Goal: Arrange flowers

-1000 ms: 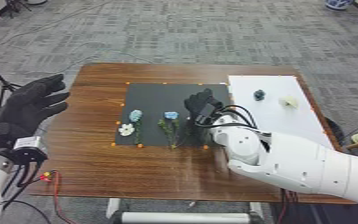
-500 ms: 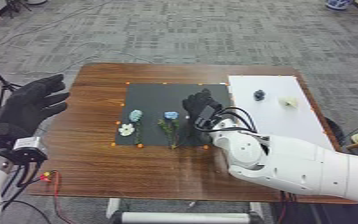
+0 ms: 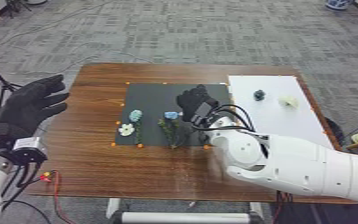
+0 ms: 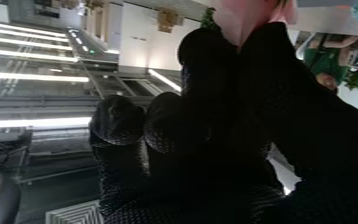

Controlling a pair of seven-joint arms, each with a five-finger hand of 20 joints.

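The brown wooden table (image 3: 95, 165) spans the middle of the head view, with the white right arm (image 3: 295, 162) reaching in over its near right part. A dark mat (image 3: 153, 95) lies on the table, left of a white sheet (image 3: 291, 120) along the right side. Small orange marks (image 3: 141, 145) dot the mat's edges.

The left robot hand (image 3: 24, 107) is raised by the table's left edge, open, its fingers loosely spread. The right robot hand (image 3: 193, 102) is over the right part of the mat. In the right wrist view, the dark glove on that robot hand (image 4: 220, 130) makes it hard to read whether anything is held between its fingertips.

On the mat, a blue flower (image 3: 171, 115) lies just left of the right robot hand, its leafy green stem (image 3: 168, 131) running toward the near edge. Farther left is a pale blue flower (image 3: 135, 115), its stem also pointing near. A white flower (image 3: 126, 130) lies on the near side of that bloom, beside the stem. On the white sheet, toward its far end, a cream flower (image 3: 288, 101) sits right of a small dark flower (image 3: 259, 95), the two apart.
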